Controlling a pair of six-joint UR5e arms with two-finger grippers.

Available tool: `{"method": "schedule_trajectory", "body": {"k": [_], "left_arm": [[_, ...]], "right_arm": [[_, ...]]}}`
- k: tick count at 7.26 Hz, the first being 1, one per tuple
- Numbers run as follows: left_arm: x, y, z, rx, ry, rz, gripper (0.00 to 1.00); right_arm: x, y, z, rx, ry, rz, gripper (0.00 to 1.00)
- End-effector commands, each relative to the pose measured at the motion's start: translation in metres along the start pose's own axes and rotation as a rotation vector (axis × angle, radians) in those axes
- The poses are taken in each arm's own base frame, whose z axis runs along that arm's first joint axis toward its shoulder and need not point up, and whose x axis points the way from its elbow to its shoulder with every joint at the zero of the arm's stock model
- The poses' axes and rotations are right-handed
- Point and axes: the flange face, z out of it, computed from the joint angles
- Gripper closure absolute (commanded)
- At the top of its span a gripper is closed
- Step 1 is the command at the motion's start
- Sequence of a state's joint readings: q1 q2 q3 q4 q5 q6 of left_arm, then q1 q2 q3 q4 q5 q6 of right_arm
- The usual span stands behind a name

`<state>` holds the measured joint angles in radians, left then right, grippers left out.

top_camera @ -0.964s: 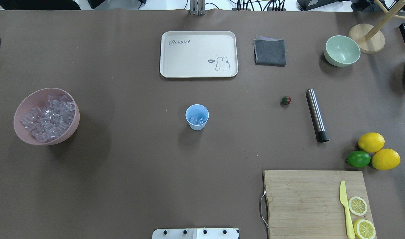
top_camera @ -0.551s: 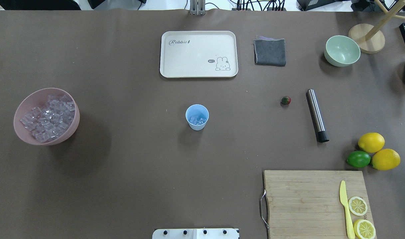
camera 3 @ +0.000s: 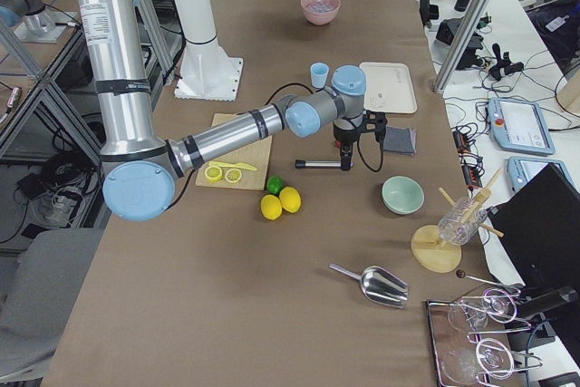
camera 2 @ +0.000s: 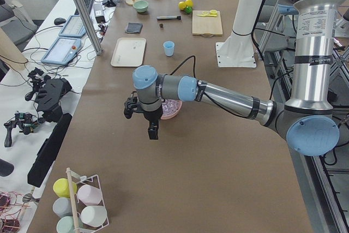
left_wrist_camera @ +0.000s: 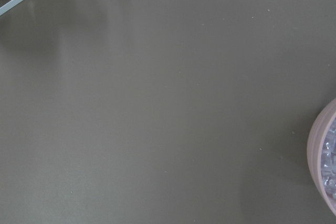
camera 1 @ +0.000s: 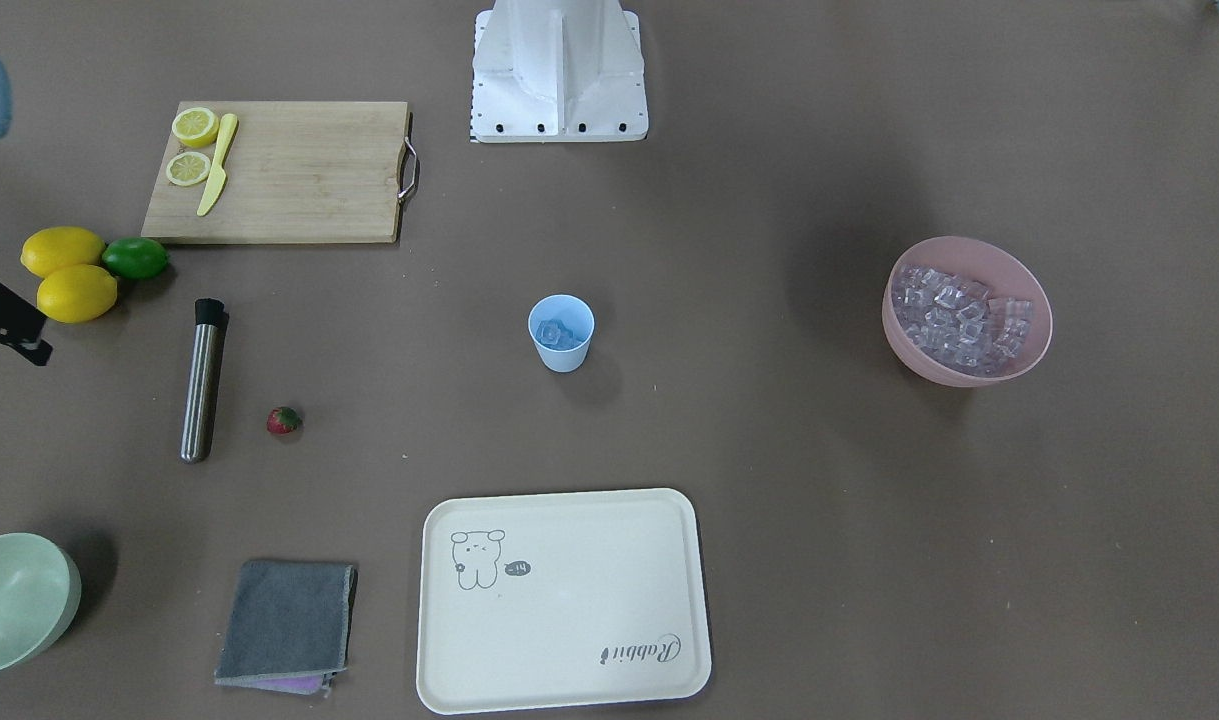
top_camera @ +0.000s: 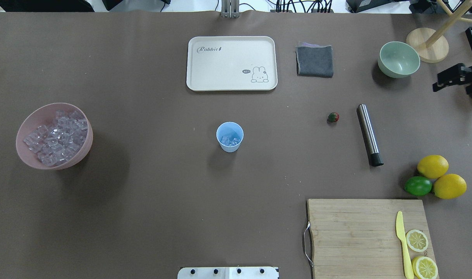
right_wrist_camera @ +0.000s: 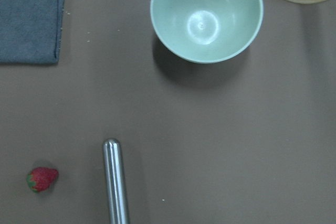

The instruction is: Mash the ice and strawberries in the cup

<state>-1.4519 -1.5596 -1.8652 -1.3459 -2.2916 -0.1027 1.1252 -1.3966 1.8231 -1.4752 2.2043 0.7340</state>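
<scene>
Cup of ice at mid-desk, strawberry lying outside it.
The cup [top_camera: 229, 146] stands upright on the desk [top_camera: 143, 193] with ice cubes [top_camera: 230, 140] inside. The strawberry [top_camera: 333, 117] lies well apart, beside a steel muddler [top_camera: 368, 133] that lies between it and the right hand [top_camera: 448, 79] near the green bowl [top_camera: 398, 59]. The left hand [camera 2: 152, 132] hangs by the pink bowl [top_camera: 26, 155]. Both hands are wide open.

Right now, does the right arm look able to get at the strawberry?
Probably yes. The strawberry lies in the open, apart from the steel rod, with nothing over it; the right pincer hangs nearby, close to the green bowl.
</scene>
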Motion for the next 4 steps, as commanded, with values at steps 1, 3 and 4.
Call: {"method": "schedule_trajectory", "body": {"k": [1,3,4], "left_arm": [[-0.001,0.000,0.000,0.001,-0.004,-0.001,0.02],[0.001,-0.001,-0.002,0.005,-0.004,0.003,0.02],[0.001,-0.002,-0.002,0.008,-0.004,0.007,0.01]], "right_arm": [[-0.087,0.006,0.040,-0.052,0.027,-0.020,0.00],[-0.141,0.015,0.080,-0.076,0.045,-0.024,0.00],[-0.155,0.014,0.103,-0.081,0.076,-0.041,0.00]]}}
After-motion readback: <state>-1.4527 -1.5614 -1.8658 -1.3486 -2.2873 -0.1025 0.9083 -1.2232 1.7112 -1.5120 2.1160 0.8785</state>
